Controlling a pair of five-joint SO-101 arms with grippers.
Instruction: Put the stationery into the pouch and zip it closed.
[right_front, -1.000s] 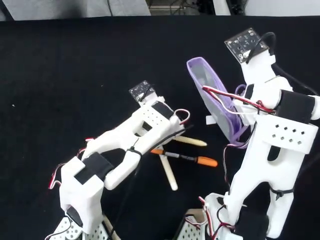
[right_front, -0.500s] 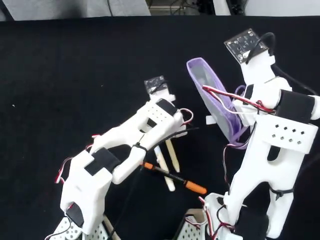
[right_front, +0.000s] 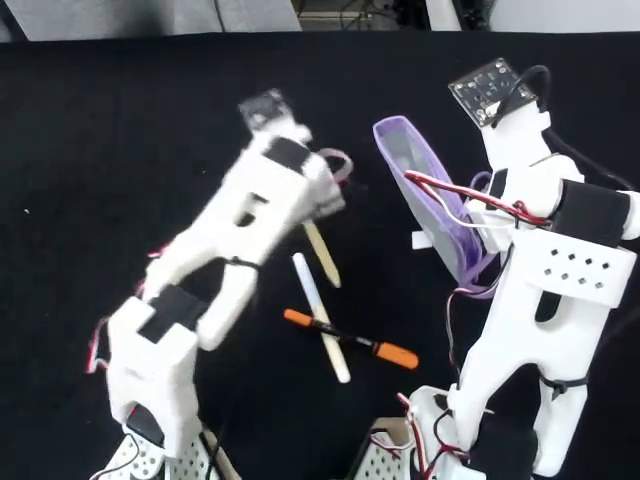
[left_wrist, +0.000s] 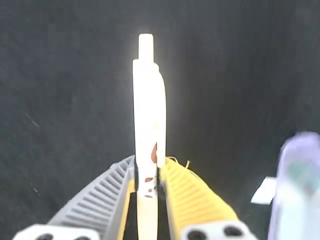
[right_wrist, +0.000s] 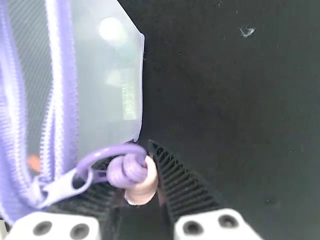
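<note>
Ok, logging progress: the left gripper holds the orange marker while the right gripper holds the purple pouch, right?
No: the left wrist view shows the left gripper shut on a pale pen; the orange marker lies on the table. The right gripper does hold the purple pouch.

High view: your left arm (right_front: 240, 220) is smeared with blur, and it covers the top of the pen (right_front: 322, 255). The right arm (right_front: 545, 260) hides the lower end of the pouch (right_front: 420, 170). Both arm bases run off the frame edge. Left wrist view: the pen's rear end is cut off behind the left end effector (left_wrist: 147, 167), and the pouch is a blurred sliver at the edge. Right wrist view: the pouch is cropped on two sides. You can't tell what the pinkish bit in the right end effector (right_wrist: 136, 170) is.
</note>
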